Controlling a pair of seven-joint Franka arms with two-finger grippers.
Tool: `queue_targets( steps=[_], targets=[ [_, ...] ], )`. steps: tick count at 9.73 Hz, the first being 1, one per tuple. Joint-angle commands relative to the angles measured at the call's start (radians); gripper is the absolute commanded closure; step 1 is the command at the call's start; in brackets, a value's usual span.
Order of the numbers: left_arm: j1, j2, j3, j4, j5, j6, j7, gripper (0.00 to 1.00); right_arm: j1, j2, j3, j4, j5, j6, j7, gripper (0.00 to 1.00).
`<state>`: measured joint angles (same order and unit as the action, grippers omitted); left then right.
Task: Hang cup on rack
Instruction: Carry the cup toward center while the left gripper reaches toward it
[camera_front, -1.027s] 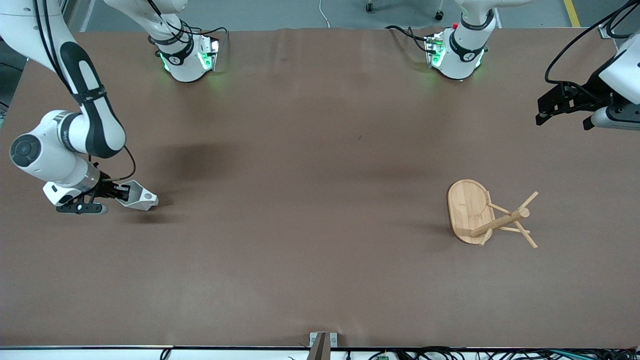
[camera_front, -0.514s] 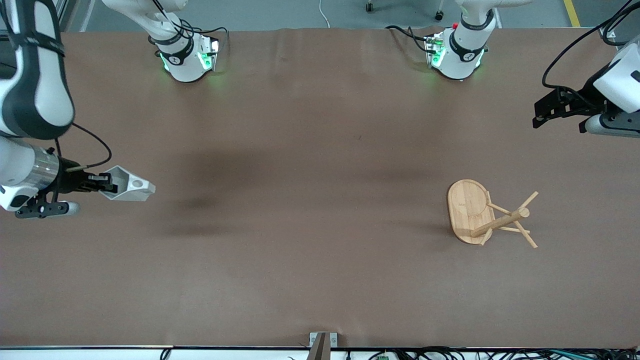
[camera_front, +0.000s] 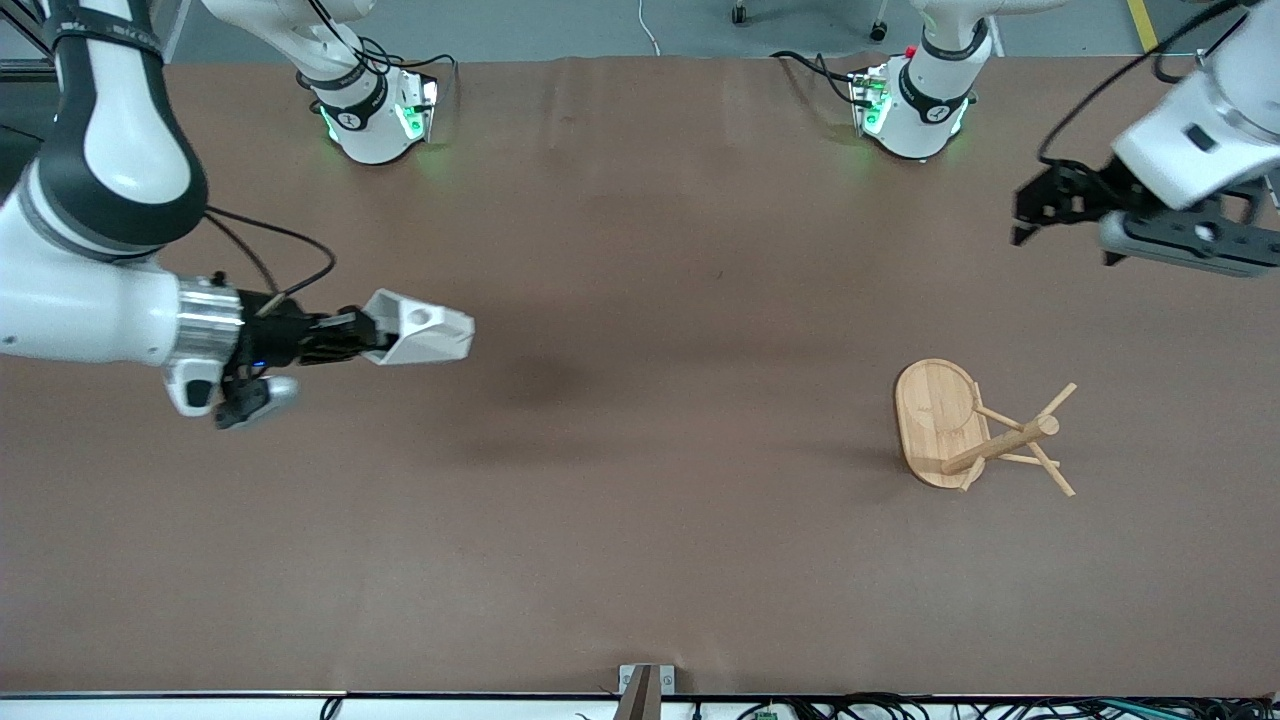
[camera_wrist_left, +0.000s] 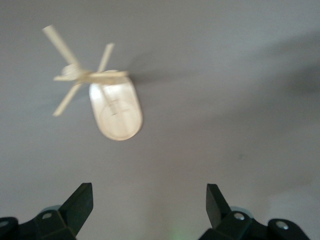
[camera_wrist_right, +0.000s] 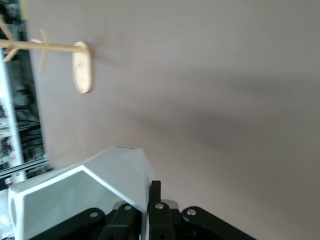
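Note:
My right gripper (camera_front: 368, 338) is shut on the rim of the small white faceted cup (camera_front: 420, 327) and holds it in the air over the table toward the right arm's end; the round hole in its tab faces up. The cup (camera_wrist_right: 85, 192) shows at the lower left of the right wrist view, its wall pinched between the fingers (camera_wrist_right: 155, 192). The bamboo rack (camera_front: 975, 428) stands toward the left arm's end, with oval base, central post and thin pegs; it shows in the left wrist view (camera_wrist_left: 112, 105) and the right wrist view (camera_wrist_right: 75, 57). My left gripper (camera_front: 1030, 215) is open and empty, in the air over the table near the left arm's end.
The brown table (camera_front: 640, 500) stretches bare between the cup and the rack. The two arm bases (camera_front: 375, 110) stand along the table's edge farthest from the front camera. A small metal bracket (camera_front: 645, 685) sits at the table's nearest edge.
My right gripper has lifted the cup off the table and carried it toward the table's middle. My left gripper has moved in from the table's end toward the middle.

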<state>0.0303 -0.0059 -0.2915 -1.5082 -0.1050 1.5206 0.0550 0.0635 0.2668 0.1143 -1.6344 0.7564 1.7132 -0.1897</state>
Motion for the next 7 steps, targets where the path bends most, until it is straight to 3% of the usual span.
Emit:
queue_targets(
  steps=[1,4,7],
  targets=[
    [-0.007,0.02,-0.122,0.002,-0.068,0.002,0.008,0.0,0.025,-0.001,0.024,0.002,0.183,-0.02,-0.005,1.0],
    [-0.058,0.084,-0.3,0.003,-0.071,0.108,0.032,0.0,0.071,0.002,0.08,-0.001,0.358,0.04,-0.004,1.0],
    [-0.131,0.129,-0.347,0.022,-0.073,0.236,0.155,0.0,0.139,0.017,0.081,-0.013,0.471,0.1,-0.004,0.99]
  ],
)
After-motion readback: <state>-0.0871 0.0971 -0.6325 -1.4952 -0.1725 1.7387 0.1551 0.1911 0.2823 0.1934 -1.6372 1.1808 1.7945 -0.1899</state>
